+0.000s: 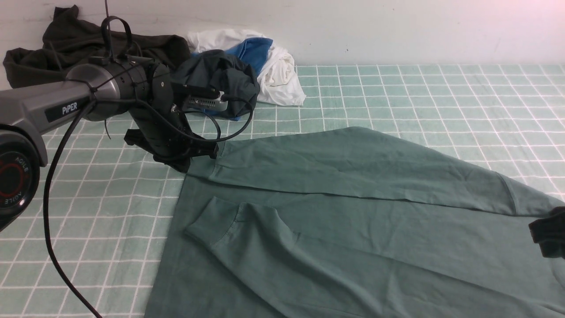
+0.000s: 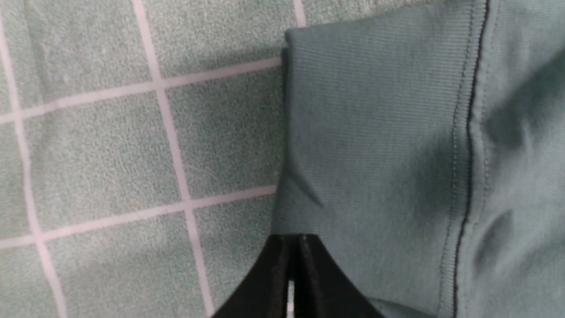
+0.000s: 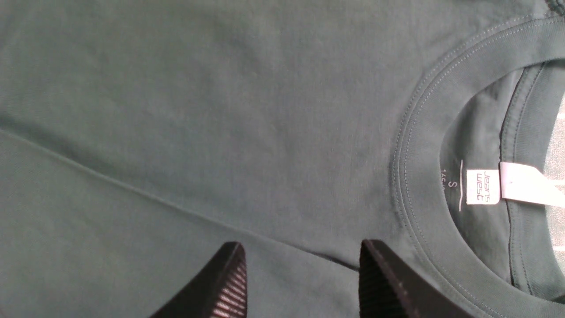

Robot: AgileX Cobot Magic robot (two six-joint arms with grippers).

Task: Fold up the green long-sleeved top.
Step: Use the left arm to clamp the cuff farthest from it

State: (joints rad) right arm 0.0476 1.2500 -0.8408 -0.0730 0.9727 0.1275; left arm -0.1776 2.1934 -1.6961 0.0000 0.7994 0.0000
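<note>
The green long-sleeved top (image 1: 353, 212) lies spread flat on the checked cloth, both sleeves folded across its body. My left gripper (image 1: 183, 165) is down at the end of the far sleeve. In the left wrist view its jaws (image 2: 293, 238) are pressed together on the edge of the ribbed cuff (image 2: 375, 132), which creases slightly toward them. My right gripper (image 1: 547, 236) shows only partly at the right edge. In the right wrist view it (image 3: 302, 249) stands open well above the top's fabric (image 3: 220, 110), beside the round neckline with its white label (image 3: 483, 187).
Green checked cloth (image 1: 397, 97) covers the table up to a white wall. A pile of clothes sits at the back left: a dark olive garment (image 1: 66, 48), a dark green one (image 1: 220, 75), and white and blue pieces (image 1: 269, 62).
</note>
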